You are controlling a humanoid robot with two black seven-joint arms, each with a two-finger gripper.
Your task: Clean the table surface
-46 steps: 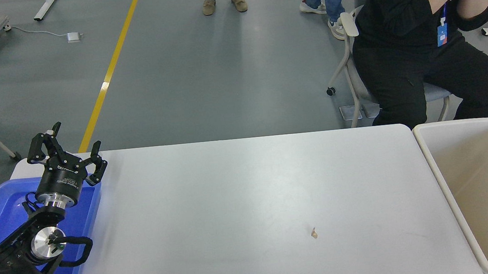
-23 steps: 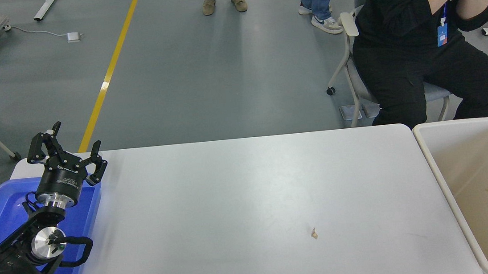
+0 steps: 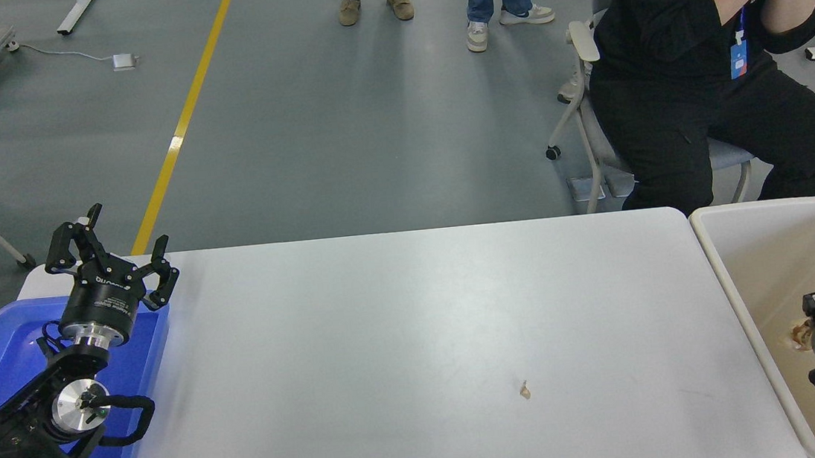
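My left pincer [image 3: 111,254] sits parked at the near left over the blue tray [image 3: 7,342], fingers spread wide and gripping nothing, well clear of the work.

My right pincer [image 3: 809,321] reaches in from the right edge, inside the beige bin [image 3: 726,280] that stands just beside the right end of the surface [image 3: 401,319]. It shows from above, wrist and part of the forearm, its fingertips hidden, with some tan crumpled scrap [image 3: 799,332] right at it; I cannot tell whether the fingers are spread or closed, nor whether the scrap is gripped or lying loose in the bin. My reading: the arm is over the bin because that is where the rubbish belongs.

The white surface fills the middle, wide and nearly bare. One small tan crumb [image 3: 524,390] lies on it, right of centre and toward the near edge, well apart from both containers. I judge the cleaning nearly done, with that crumb left. It is tiny and flat-looking, so a pinch may slide off it.

A seated person in black [image 3: 698,59] is at the far right, off the surface
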